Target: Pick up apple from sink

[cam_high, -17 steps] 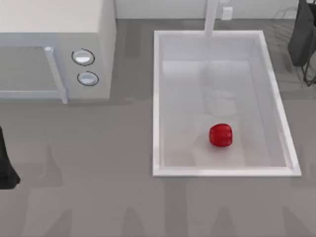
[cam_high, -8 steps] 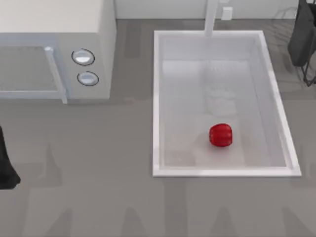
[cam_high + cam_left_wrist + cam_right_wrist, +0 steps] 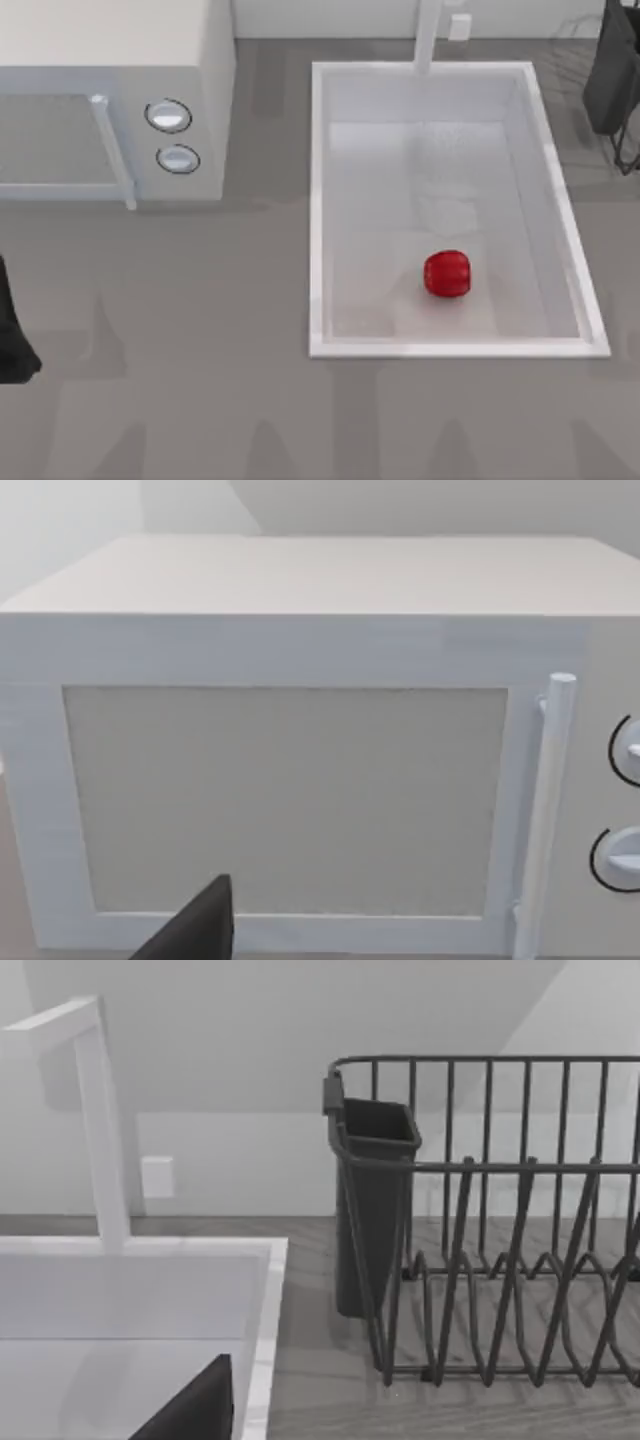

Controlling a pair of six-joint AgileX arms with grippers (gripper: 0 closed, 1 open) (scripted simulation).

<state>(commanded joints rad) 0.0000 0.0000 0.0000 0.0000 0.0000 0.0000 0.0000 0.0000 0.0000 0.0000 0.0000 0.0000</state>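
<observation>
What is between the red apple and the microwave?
In the top view, the sink's raised white left rim, then bare grey table, lie between the apple and the microwave. Nothing else sits there.

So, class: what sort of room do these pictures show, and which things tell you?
Most likely a kitchen counter, in a rendered scene. A white sink with a faucet holds an apple, a microwave stands to its left, and a dark dish rack sits at its right.
</observation>
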